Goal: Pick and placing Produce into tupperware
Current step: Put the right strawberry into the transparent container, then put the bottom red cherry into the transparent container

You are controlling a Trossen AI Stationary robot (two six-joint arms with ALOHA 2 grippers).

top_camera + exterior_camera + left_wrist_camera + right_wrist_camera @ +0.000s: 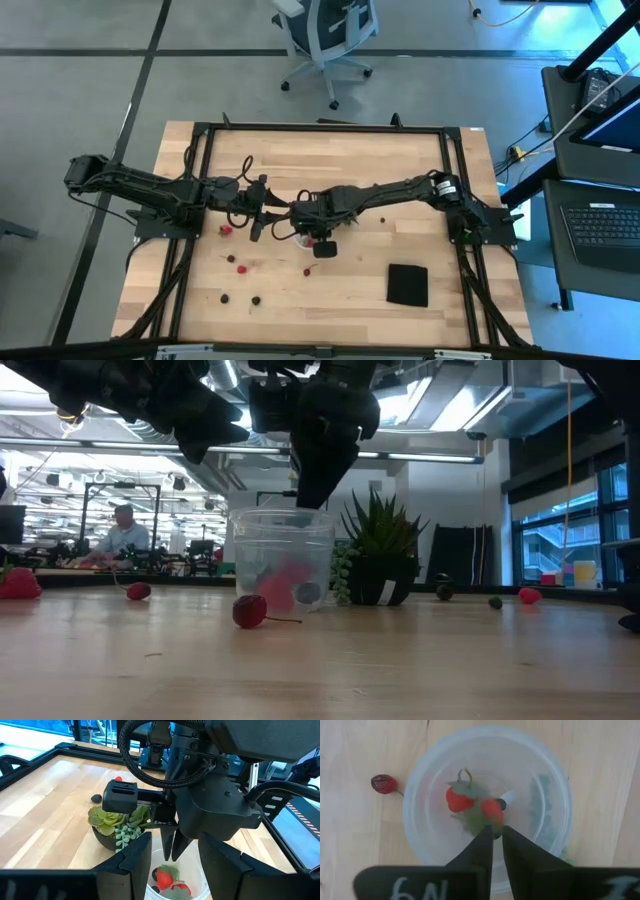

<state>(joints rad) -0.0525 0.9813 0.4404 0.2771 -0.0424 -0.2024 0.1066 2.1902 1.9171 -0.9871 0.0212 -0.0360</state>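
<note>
Right end effector (497,834) is hanging over the tupperware (487,805), fingers nearly closed, empty. Strawberries (459,800) are lying inside. Left end effector (257,212) is waiting alongside, released.

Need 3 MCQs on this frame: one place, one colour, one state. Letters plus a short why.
1. Where is the right gripper?
A above the tupperware
B over the black square
C off the table

2. Colour of the strawberries in the tupperware?
A yellow
B red
C white

3. The cherry beside the tupperware is:
A inside it
B held by a gripper
C lying on the table

A: right wrist view looks straight down into it.
B: two red pieces with green leaves.
C: it rests on the wood outside the rim.
</note>
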